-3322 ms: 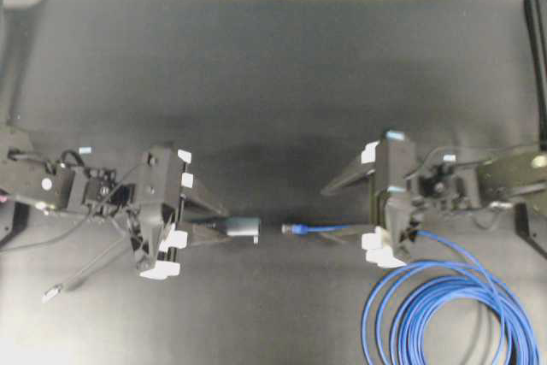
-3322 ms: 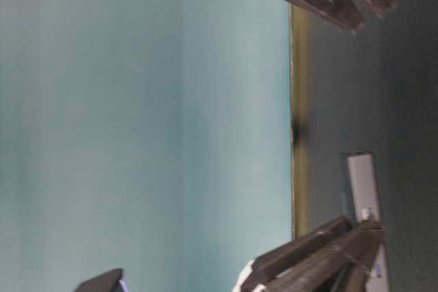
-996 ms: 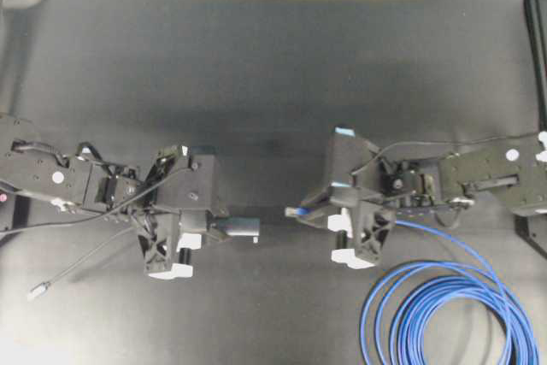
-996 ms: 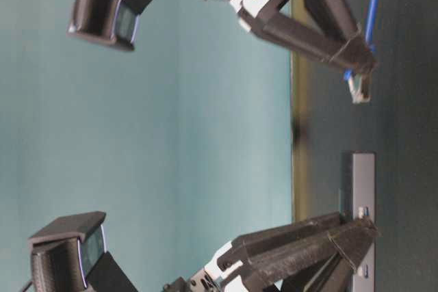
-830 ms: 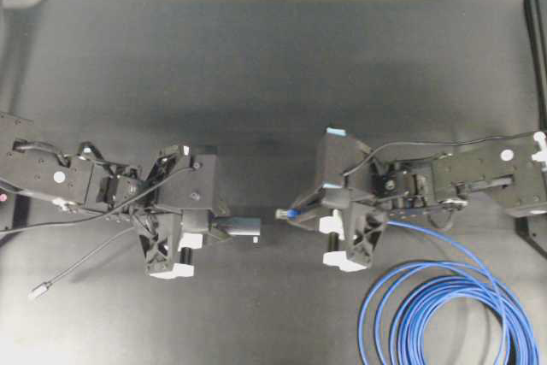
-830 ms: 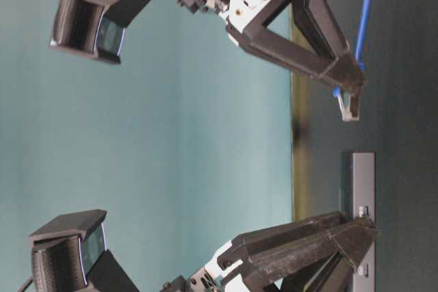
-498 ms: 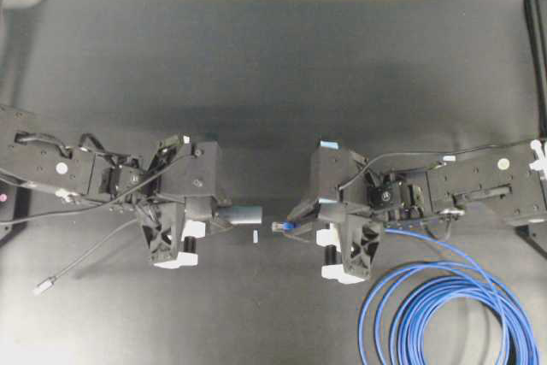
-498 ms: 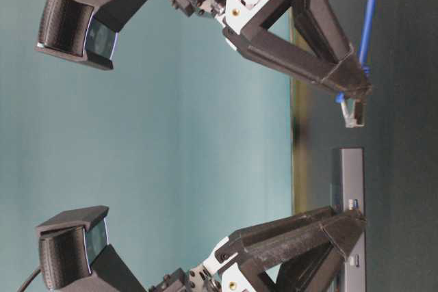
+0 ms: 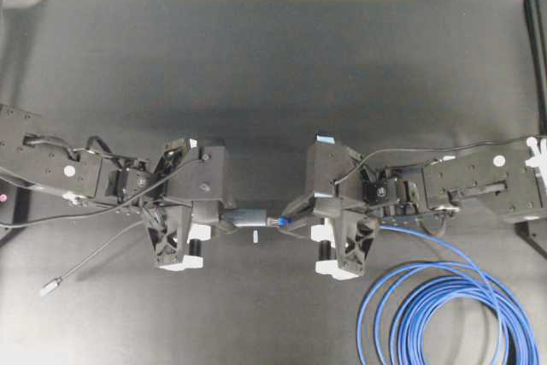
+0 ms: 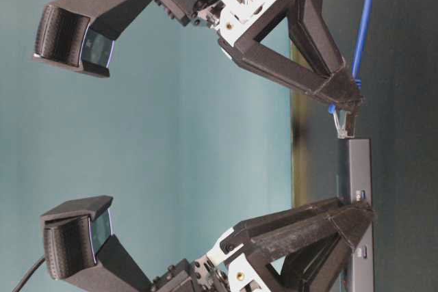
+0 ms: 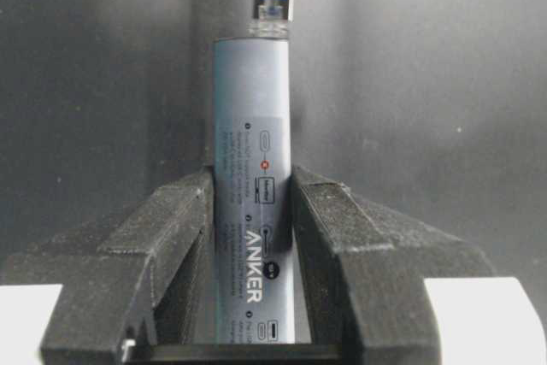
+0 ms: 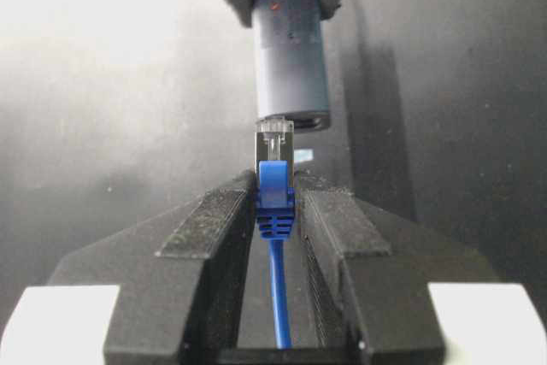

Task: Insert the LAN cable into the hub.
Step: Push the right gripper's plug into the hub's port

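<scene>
My left gripper (image 9: 229, 220) is shut on the hub (image 9: 249, 217), a slim dark-grey bar that points right. The left wrist view shows the jaws clamped on its sides (image 11: 252, 181) and only the hub's front part sticking out ahead. My right gripper (image 9: 289, 216) is shut on the blue boot of the LAN cable plug (image 12: 275, 147). The clear plug tip meets the hub's end face (image 12: 295, 117); I cannot tell whether it sits inside the port. The table-level view shows the plug (image 10: 344, 122) right at the hub's end (image 10: 358, 162).
The blue LAN cable runs from the right gripper into a loose coil (image 9: 444, 314) at the front right. The hub's thin grey cord ends in a silver plug (image 9: 54, 280) at the front left. A small white scrap (image 9: 255, 236) lies below the hub.
Both grippers have moved toward each other. The gap between plug and hub end has closed, and the plug tip now meets the hub.
</scene>
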